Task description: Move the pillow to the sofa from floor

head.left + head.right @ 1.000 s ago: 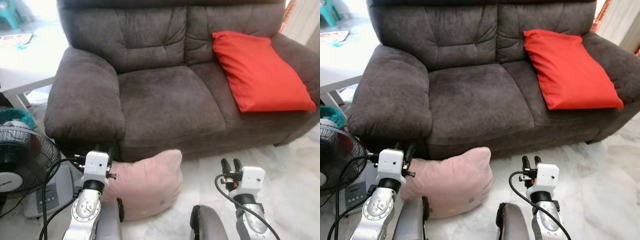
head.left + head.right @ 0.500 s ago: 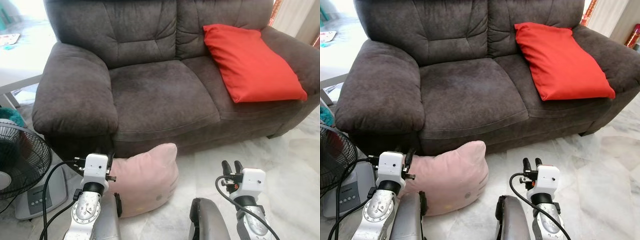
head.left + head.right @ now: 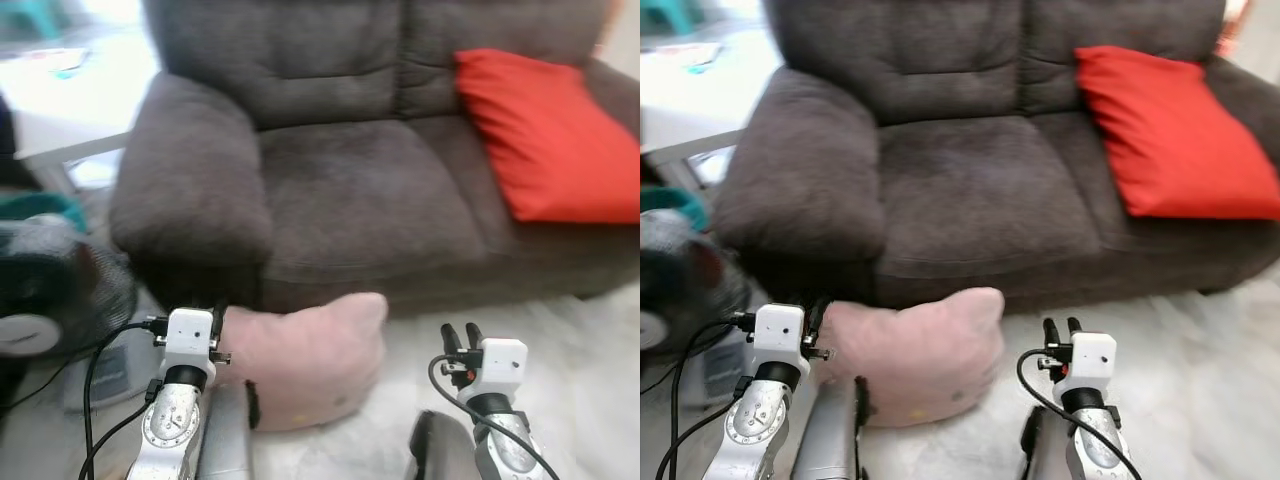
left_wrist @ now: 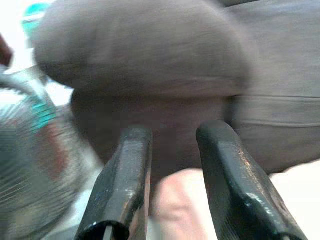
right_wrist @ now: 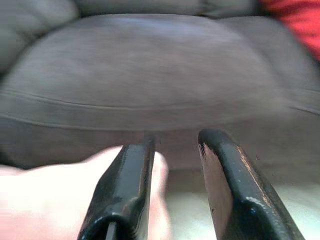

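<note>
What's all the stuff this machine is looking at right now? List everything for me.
Plush pink pillow: one, pale pink, on the floor against the sofa's front.
Grey fabric sofa: one, dark grey, two seats, straight ahead.
Red square cushion: one, bright red, leaning on the sofa's right seat.
Black floor fan: one, black grille on a grey base, on the floor left of the sofa; blurred.
White marble floor: pale, under everything.
Left end effector: one, black fingers open, beside the pink pillow's left edge.
Right end effector: one, black fingers open, held right of the pink pillow.
</note>
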You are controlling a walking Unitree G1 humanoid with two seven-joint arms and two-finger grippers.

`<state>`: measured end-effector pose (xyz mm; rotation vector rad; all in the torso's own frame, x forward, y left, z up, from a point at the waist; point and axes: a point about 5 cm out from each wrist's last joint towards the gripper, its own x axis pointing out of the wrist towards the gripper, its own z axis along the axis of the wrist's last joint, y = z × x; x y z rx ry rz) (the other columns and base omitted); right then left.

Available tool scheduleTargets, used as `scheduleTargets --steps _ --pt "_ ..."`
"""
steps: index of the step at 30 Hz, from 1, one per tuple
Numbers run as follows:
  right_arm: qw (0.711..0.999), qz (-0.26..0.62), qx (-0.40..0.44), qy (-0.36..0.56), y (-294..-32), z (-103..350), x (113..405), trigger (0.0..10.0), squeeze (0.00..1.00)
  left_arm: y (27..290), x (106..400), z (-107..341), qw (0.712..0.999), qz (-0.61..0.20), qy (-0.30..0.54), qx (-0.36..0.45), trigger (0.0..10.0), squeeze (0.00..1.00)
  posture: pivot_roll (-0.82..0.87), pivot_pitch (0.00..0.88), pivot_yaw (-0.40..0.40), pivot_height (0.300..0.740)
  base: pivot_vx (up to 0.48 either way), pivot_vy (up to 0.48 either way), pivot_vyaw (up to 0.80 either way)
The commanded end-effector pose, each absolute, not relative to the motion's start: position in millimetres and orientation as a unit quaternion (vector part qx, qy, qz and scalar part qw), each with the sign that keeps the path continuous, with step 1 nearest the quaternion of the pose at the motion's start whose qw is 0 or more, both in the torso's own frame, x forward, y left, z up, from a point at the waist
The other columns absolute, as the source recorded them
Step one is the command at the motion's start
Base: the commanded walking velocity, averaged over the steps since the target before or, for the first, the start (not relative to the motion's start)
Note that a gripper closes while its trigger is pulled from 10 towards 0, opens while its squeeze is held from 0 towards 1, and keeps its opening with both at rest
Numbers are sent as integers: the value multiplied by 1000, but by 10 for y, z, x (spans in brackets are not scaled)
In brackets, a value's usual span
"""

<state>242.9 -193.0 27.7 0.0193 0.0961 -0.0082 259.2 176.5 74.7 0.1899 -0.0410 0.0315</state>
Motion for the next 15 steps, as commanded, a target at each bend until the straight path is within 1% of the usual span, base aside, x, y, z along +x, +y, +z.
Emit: scheduleTargets --steps 1,10,15 --pt "999 -2 8 48 -1921 280 2427 10000 0 1789 2587 708 995 18 -8 94 10000 0 65 53 -56 494 0 0 463" --pt "998 -4 15 56 -1923 249 2422 10000 0 1773 2590 690 996 11 -2 91 10000 0 64 52 -55 494 0 0 0" --pt "998 2 5 55 -1924 253 2426 10000 0 1770 2592 689 996 9 -2 89 10000 0 64 52 -55 494 0 0 0"
